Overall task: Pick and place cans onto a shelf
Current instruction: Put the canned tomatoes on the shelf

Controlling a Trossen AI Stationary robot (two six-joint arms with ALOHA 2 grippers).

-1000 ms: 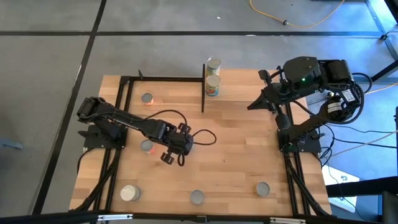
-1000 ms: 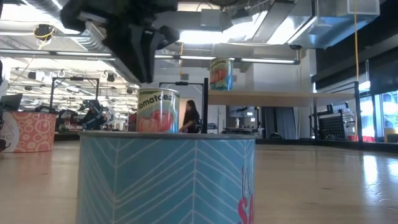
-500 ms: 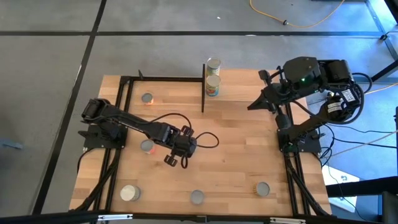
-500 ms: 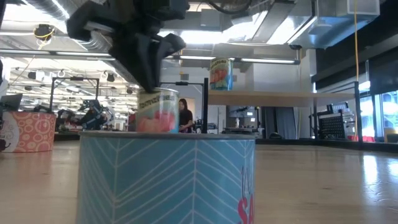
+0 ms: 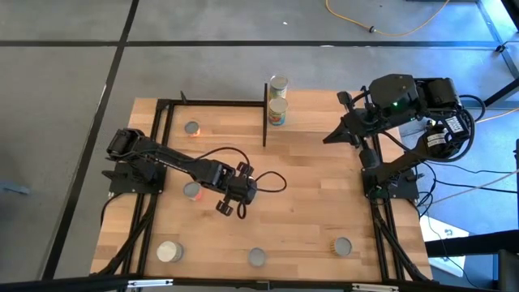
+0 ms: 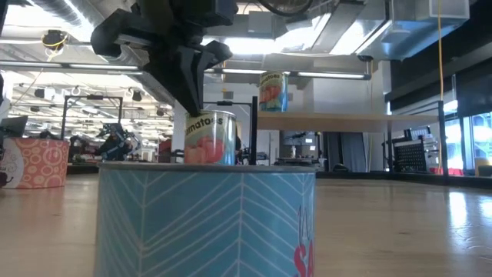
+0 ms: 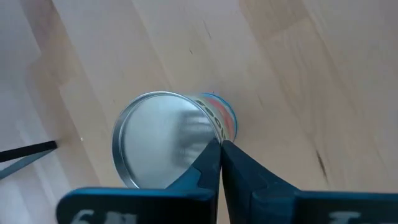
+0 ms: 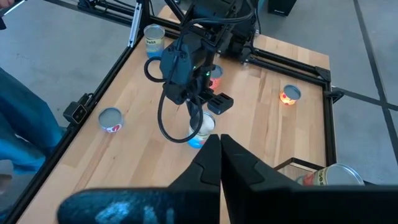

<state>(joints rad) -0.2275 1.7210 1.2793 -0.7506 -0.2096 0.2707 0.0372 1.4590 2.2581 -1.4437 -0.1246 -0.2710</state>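
**Hovering over a can, left gripper shut**

Hovering mid-table in the high view, the left gripper (image 5: 230, 203) has its fingers pressed together with nothing between them. In the left wrist view the fingertips (image 7: 219, 152) sit just over the rim of a tomato can (image 7: 166, 139) standing upright on the table (image 5: 308, 203).

Right gripper (image 8: 219, 144): pressed together, empty, parked at the high view's right.

Shelf (image 5: 266, 113), top centre, holds two cans (image 5: 277, 100).
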